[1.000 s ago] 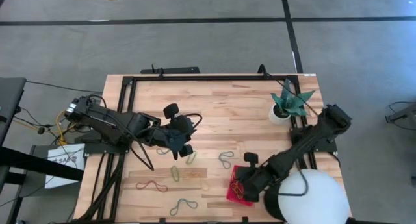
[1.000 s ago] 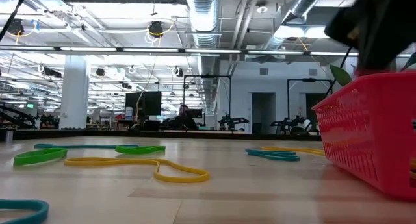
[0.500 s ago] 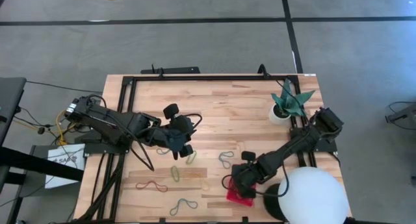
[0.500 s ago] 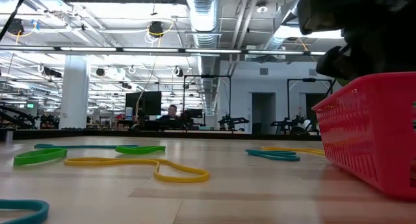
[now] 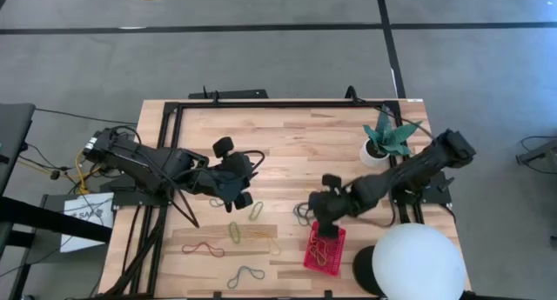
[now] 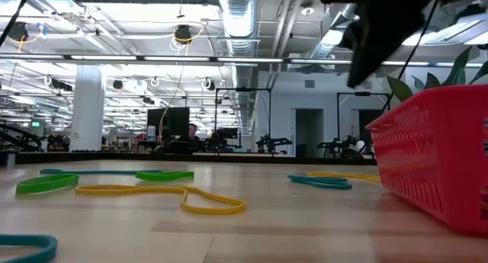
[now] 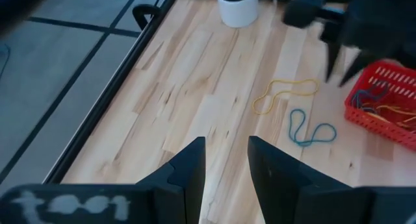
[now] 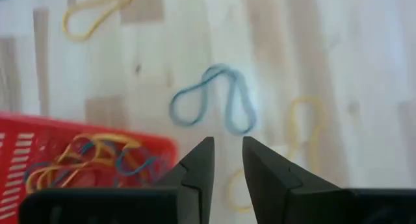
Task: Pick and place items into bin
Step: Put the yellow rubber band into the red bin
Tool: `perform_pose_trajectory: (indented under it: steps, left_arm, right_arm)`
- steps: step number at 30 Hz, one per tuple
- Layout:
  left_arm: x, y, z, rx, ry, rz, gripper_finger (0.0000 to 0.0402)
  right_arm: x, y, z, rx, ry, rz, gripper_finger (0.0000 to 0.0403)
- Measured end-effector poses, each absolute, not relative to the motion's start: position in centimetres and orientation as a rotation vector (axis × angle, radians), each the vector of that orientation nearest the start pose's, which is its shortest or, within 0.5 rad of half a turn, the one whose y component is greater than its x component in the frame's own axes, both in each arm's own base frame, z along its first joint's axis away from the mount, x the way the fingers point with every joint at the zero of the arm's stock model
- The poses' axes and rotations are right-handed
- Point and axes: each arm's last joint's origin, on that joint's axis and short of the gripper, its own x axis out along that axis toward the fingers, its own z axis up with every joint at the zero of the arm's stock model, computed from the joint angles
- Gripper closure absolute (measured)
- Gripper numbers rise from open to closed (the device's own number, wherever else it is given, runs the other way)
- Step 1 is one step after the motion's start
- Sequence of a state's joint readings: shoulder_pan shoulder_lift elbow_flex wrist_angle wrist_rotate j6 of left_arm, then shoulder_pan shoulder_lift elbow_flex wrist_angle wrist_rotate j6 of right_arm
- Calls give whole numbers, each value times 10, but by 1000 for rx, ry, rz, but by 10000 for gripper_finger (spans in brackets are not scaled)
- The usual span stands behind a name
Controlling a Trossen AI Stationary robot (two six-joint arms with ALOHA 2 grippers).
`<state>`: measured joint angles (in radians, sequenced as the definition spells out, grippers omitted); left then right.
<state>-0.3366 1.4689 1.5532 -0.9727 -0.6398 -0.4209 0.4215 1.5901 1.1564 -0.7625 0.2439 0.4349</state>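
The red mesh bin [image 5: 324,250] stands near the table's front edge, right of the middle, with several coloured bands [image 8: 91,160] inside. Loose bands lie flat on the wood: blue [image 8: 213,100], green [image 5: 256,210], yellow [image 5: 261,239], red [image 5: 202,248] and a grey-blue one [image 5: 245,274]. My right gripper [image 5: 322,220] hangs open just beyond the bin's far end, above the table near the blue band [image 5: 302,214]; nothing is between its fingers [image 8: 195,165]. My left gripper [image 5: 237,194] hovers open above the table's middle left, fingers [image 7: 188,169] apart with nothing between them.
A white pot with a green plant [image 5: 383,142] stands at the far right. A large white dome [image 5: 416,263] sits at the near right corner, beside the bin. A black frame [image 5: 261,104] runs along the table's edges. Bare wood lies in the far middle.
My right gripper has left its place over the bin, rising a little and going toward the table's far edge and slightly left; it now hangs past the bin's far end. The bin and the loose bands have stayed put.
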Motion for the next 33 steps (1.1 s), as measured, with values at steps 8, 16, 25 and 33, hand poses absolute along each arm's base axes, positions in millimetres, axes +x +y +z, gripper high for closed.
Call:
perform_pose_trajectory:
  steps: [8,16,25,33]
  left_arm:
    - [256,-83,382,11,722,478,294]
    - [243,-90,377,21,754,543,294]
    - [235,-102,377,59,726,559,294]
    - [234,-104,377,75,711,566,294]
  right_arm:
    - [298,61,231,40,1157,-231,330]
    - [320,23,186,143,1333,-256,330]
    - [327,6,144,217,1503,-239,330]
    - [330,4,136,227,1527,-196,330]
